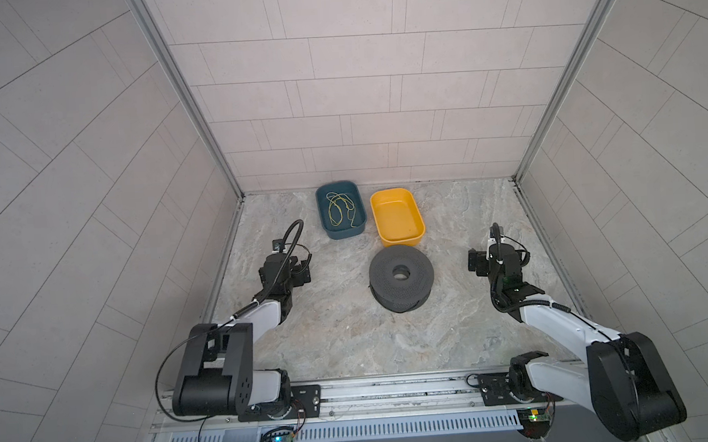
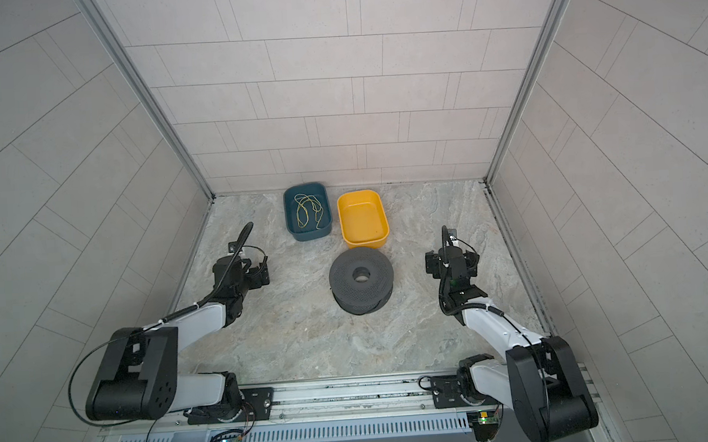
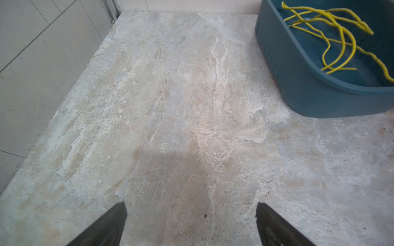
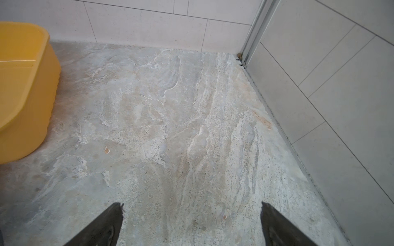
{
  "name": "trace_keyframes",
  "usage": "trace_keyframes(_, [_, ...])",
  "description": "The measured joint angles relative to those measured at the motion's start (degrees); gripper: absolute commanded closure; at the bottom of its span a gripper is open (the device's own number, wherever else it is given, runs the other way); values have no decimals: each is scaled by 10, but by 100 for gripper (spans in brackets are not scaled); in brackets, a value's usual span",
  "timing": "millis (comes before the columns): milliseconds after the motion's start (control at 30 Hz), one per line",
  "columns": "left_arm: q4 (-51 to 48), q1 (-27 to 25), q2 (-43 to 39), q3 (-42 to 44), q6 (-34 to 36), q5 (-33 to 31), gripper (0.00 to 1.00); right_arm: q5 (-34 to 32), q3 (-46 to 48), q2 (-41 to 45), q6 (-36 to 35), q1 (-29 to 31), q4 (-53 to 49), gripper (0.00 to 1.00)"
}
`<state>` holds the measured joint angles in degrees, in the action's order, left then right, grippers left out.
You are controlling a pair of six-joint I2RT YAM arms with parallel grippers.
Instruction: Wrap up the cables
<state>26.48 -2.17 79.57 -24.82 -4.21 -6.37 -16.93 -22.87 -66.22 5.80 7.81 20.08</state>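
Grey spool sat between my left pincer and right pincer, both released and empty, parked apart, I judged, for reaching room

white-and-black arms, ribbed black hoses

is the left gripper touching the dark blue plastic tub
Apart. In the left wrist view the left gripper hangs open over bare marble tabletop, and a clear stretch of that tabletop lies between its fingertips and the dark blue plastic tub.
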Motion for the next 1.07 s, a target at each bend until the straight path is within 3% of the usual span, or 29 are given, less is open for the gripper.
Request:
trace_keyframes(133, [55,0,17,1,14,-9,0,3,16,-47,-26,-1,79,0])
trace_keyframes(300, [219,1,85,38,22,-12,0,5,53,-149,-47,-2,257,0])
trace_keyframes(400, [204,1,109,38,24,-16,0,-1,69,-238,-52,-7,359,0])
trace_keyframes(667, [229,1,111,22,27,-27,0,-48,33,-243,-32,-23,374,1])
trace_keyframes(1067, [234,1,111,22,30,-24,0,-54,33,-243,-32,-22,376,1])
